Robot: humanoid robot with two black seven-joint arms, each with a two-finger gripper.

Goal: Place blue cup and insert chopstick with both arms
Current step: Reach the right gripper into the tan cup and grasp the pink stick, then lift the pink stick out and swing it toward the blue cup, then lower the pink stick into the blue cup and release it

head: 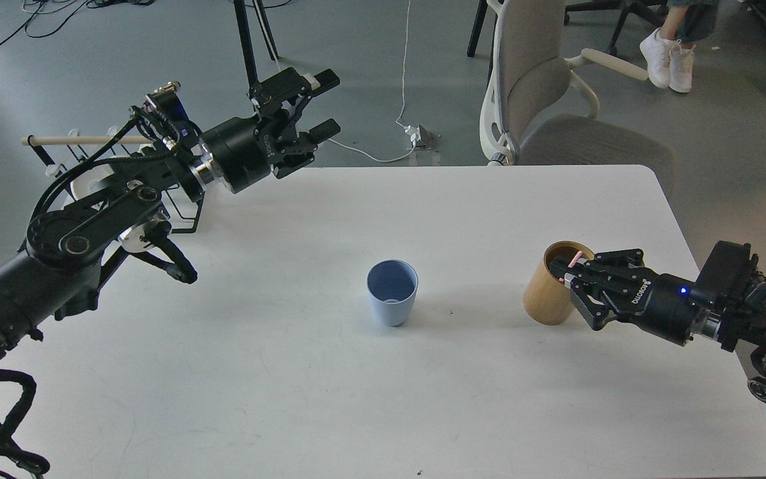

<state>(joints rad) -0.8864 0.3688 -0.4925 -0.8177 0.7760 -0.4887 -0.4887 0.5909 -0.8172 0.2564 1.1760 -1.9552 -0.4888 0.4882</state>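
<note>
The blue cup (392, 293) stands upright and empty in the middle of the white table (463, 213). To its right a tan bamboo cylinder (544, 293) holds the pink chopstick (576, 256), of which only the tip shows at the rim. My right gripper (568, 269) reaches over that rim from the right, its fingers drawn together on the chopstick's tip. My left gripper (323, 103) hangs open and empty in the air beyond the table's far left edge, well away from the cup.
A black wire rack with a long pale dowel (74, 140) and white mugs (84, 185) stands at the table's far left, behind my left arm. A grey office chair (542, 100) sits past the far edge.
</note>
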